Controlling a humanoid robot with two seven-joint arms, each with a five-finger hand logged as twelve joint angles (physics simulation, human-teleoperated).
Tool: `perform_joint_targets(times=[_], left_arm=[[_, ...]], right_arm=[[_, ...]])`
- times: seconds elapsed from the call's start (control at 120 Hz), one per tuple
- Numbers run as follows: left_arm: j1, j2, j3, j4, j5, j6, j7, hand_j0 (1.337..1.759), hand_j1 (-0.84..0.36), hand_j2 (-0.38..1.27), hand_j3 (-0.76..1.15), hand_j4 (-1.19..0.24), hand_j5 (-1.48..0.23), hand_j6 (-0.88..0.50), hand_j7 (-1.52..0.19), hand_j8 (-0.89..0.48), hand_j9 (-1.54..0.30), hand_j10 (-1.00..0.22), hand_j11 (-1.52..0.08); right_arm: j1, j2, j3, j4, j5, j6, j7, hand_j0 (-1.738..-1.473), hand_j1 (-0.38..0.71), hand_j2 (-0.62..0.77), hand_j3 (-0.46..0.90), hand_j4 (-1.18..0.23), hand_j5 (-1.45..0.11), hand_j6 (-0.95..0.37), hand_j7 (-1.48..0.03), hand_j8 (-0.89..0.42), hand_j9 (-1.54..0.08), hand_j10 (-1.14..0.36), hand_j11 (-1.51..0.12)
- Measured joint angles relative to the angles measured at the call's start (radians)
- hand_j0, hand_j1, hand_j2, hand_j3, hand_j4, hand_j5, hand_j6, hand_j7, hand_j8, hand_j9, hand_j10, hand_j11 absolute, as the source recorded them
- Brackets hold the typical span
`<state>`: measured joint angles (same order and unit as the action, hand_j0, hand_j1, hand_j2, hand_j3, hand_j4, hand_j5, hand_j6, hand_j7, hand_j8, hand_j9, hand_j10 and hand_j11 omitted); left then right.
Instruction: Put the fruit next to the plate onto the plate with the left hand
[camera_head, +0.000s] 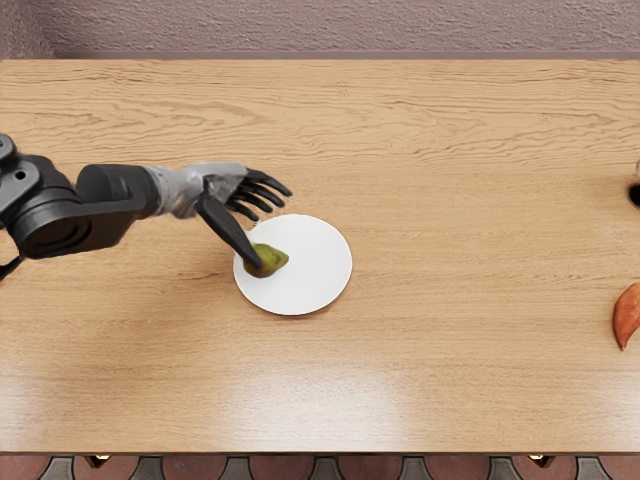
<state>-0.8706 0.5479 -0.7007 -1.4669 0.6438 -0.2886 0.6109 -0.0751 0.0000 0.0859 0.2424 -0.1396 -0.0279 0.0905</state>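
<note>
**One head camera, slanting down**

We have one view only, from the robot's head. It sits above the near edge of the light wooden table (420, 130), looks down at a slant and faces the far edge, with a strip of mauve wall (330, 25) beyond. Both those edges fit in, patterned floor tiles (320, 468) below the near one; the left and right edges are cropped. The round white plate (315, 275) lies just left of the view's middle.

Wooden table (450, 150): white round plate (315, 275) left of centre; orange-red object (626, 315) at right edge, well apart.
</note>
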Motion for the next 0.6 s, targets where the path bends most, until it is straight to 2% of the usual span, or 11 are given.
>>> perform_joint_targets(times=[0.092, 0.192, 0.242, 0.283, 0.317, 0.492, 0.6], left_arm=[[0.017, 0.030, -0.097, 0.048, -0.185, -0.181, 0.000, 1.658, 0.18, 0.11, 0.00, -0.17, -0.23, -0.16, -0.22, -0.12, -0.22, -0.14, -0.22], [0.023, 0.087, -0.149, 0.133, -0.420, -0.268, 0.000, 1.658, 0.24, 0.07, 0.00, -0.10, -0.14, -0.10, -0.14, -0.08, -0.14, -0.09, -0.14], [0.059, 0.091, -0.161, 0.185, -0.519, -0.289, 0.000, 1.658, 0.26, 0.05, 0.00, -0.08, -0.11, -0.08, -0.11, -0.06, -0.11, -0.07, -0.11], [0.116, 0.097, -0.169, 0.222, -0.596, -0.300, 0.000, 1.658, 0.28, 0.04, 0.00, -0.07, -0.09, -0.06, -0.09, -0.05, -0.09, -0.06, -0.09], [0.127, 0.115, -0.174, 0.244, -0.647, -0.306, 0.000, 1.658, 0.29, 0.04, 0.00, -0.06, -0.08, -0.06, -0.08, -0.04, -0.08, -0.05, -0.08], [0.160, 0.276, -0.184, 0.310, -0.760, -0.320, 0.000, 1.658, 0.32, 0.02, 0.00, -0.03, -0.03, -0.02, -0.03, -0.02, -0.03, -0.02, -0.03], [0.163, 0.304, -0.185, 0.357, -0.778, -0.322, 0.000, 1.658, 0.33, 0.01, 0.00, -0.01, -0.02, -0.01, -0.02, -0.01, -0.02, -0.01, -0.02]], right_arm=[[0.000, 0.000, 0.000, 0.000, 0.000, 0.000, 0.000, -1.658, -0.33, 0.00, 0.00, -0.02, -0.02, -0.01, -0.02, -0.01, -0.02, -0.01, -0.02], [0.000, 0.000, 0.000, 0.000, 0.000, 0.000, 0.000, -1.658, -0.33, 0.00, 0.00, -0.02, -0.02, -0.01, -0.02, -0.01, -0.02, -0.01, -0.02], [0.000, 0.000, 0.000, 0.000, 0.000, 0.000, 0.000, -1.658, -0.33, 0.00, 0.00, -0.02, -0.02, -0.01, -0.02, -0.01, -0.02, -0.01, -0.02], [0.000, 0.000, 0.000, 0.000, 0.000, 0.000, 0.000, -1.658, -0.33, 0.00, 0.00, -0.02, -0.02, -0.01, -0.02, -0.01, -0.02, -0.01, -0.02], [0.000, 0.000, 0.000, 0.000, 0.000, 0.000, 0.000, -1.658, -0.33, 0.00, 0.00, -0.02, -0.02, -0.01, -0.02, -0.01, -0.02, -0.01, -0.02], [0.000, 0.000, 0.000, 0.000, 0.000, 0.000, 0.000, -1.658, -0.33, 0.00, 0.00, -0.02, -0.02, -0.01, -0.02, -0.01, -0.02, -0.01, -0.02], [0.000, 0.000, 0.000, 0.000, 0.000, 0.000, 0.000, -1.658, -0.33, 0.00, 0.00, -0.02, -0.02, -0.01, -0.02, -0.01, -0.02, -0.01, -0.02]])
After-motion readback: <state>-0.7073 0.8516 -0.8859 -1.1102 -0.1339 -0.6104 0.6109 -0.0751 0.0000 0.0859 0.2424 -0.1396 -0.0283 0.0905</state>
